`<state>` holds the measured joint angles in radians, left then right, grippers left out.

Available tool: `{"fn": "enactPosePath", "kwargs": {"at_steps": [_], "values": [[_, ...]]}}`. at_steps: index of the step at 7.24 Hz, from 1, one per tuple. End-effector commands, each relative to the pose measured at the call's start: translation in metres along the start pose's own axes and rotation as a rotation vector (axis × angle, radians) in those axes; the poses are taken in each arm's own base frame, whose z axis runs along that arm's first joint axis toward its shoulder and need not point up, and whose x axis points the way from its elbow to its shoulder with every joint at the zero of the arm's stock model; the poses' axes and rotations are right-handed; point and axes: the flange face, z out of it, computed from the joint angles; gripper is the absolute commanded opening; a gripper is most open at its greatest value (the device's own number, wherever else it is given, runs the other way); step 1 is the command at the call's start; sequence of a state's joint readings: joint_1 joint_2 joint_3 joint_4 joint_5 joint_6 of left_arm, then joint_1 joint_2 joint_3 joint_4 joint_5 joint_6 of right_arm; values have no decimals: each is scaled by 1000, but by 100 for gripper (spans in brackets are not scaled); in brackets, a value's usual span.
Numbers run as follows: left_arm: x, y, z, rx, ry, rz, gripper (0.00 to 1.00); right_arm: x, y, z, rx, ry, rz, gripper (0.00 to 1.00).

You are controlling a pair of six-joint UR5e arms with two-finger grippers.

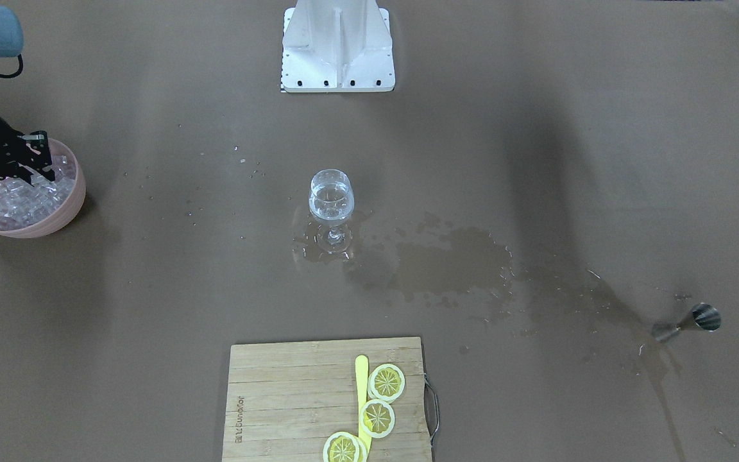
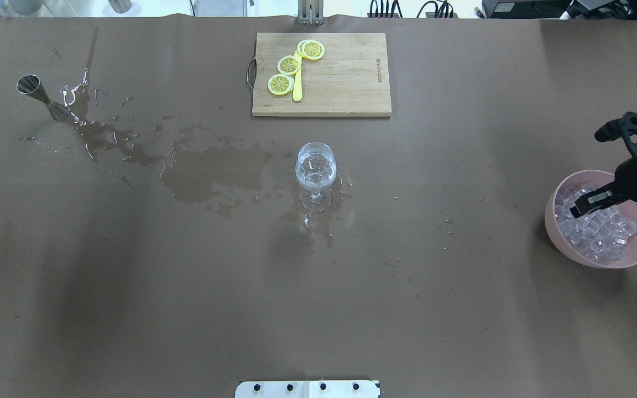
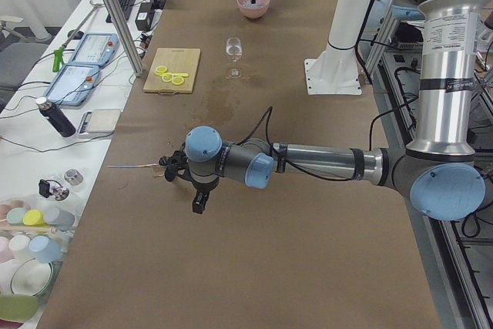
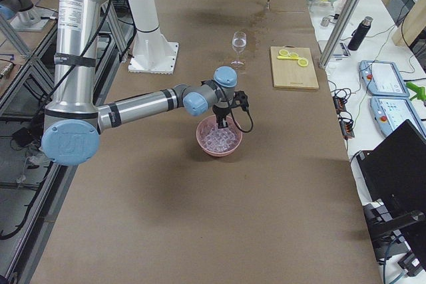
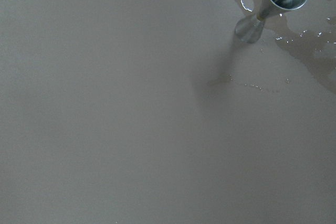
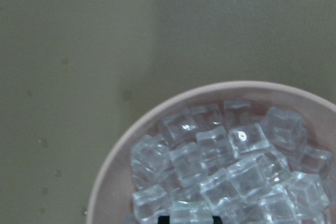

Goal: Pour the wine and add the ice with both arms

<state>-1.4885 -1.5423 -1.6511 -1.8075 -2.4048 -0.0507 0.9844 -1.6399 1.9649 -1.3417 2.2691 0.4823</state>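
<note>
Far left, over bare surface [image 2: 130, 304] near the upright jigger [image 2: 36, 94]: left tool [image 3: 199, 207], grip impossible to tell. Dark wet stains [image 2: 213, 174] from there to centre, wine glass [image 2: 316, 177] upright among them, the wine [image 1: 330, 194] inside. Open brown stretch beyond. Near the right edge: pink bowl [image 2: 551, 226] heaped with ice [image 2: 606, 232], right tool [image 2: 578, 209] dipped in, fingertips [image 6: 163, 220] apart either side of one cube, clamped or not unclear.

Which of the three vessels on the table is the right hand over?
The pink bowl of ice: the right hand points down over its cubes. The glass stands mid-table and the jigger at the opposite end, both away from that hand.
</note>
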Motion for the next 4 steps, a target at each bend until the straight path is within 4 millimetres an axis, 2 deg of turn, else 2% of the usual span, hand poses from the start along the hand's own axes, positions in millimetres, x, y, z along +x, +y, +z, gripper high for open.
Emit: {"fn": "enactPosePath", "kwargs": {"at_steps": [1,2,3,4], "values": [[7,1,-6,11,5,9,99,-89,-60,-57,25,-24,56,0],[7,0,-6,13,1,15,99,-162,-86,-62,10,-47,90,0],[7,1,-6,6,9,5,99,-224,-97,-61,10,-70,113,0],[6,1,-2,-33,12,-35,99,-265,-104,-54,22,-73,134,0]]}}
